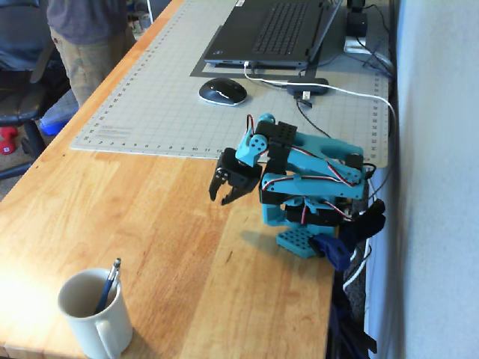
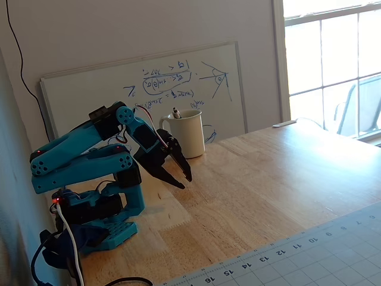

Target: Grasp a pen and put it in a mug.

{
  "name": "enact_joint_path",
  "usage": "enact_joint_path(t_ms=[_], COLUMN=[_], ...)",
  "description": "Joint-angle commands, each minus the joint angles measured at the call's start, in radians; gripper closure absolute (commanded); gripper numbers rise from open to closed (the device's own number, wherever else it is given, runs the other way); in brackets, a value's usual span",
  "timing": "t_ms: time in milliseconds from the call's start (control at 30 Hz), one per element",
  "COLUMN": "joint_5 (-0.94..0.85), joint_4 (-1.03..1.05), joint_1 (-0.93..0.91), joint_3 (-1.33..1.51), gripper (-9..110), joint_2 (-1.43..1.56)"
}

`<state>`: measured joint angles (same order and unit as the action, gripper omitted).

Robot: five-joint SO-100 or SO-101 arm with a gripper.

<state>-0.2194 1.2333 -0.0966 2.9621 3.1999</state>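
The cream-white mug (image 1: pixel 91 313) stands near the front left corner of the wooden table; it also shows in a fixed view (image 2: pixel 187 133) in front of a whiteboard. The blue pen (image 1: pixel 109 285) stands inside the mug, leaning against its rim, upper end sticking out; only its end (image 2: pixel 177 112) shows above the rim in the other fixed view. My gripper (image 1: pixel 226 197) is folded back near the arm's base, well away from the mug, jaws slightly apart and empty. It also shows in a fixed view (image 2: pixel 183 180), pointing down above the table.
A grey cutting mat (image 1: pixel 224 90) covers the far part of the table, with a laptop (image 1: pixel 269 34), a mouse (image 1: pixel 222 91) and cables on it. A person (image 1: pixel 86 41) stands at the far left. A whiteboard (image 2: pixel 149 89) leans on the wall behind the mug.
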Motion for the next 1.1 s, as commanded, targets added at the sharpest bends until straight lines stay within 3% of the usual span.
enact_joint_path(t_ms=[0,133,1067], joint_5=[-0.012,-0.012,0.071], joint_4=[-0.063,-0.084,-0.074], joint_1=[-0.006,-0.008,0.002], joint_3=[0.055,0.153,0.152], gripper=[95,95,98], joint_2=[0.041,0.107,0.144])
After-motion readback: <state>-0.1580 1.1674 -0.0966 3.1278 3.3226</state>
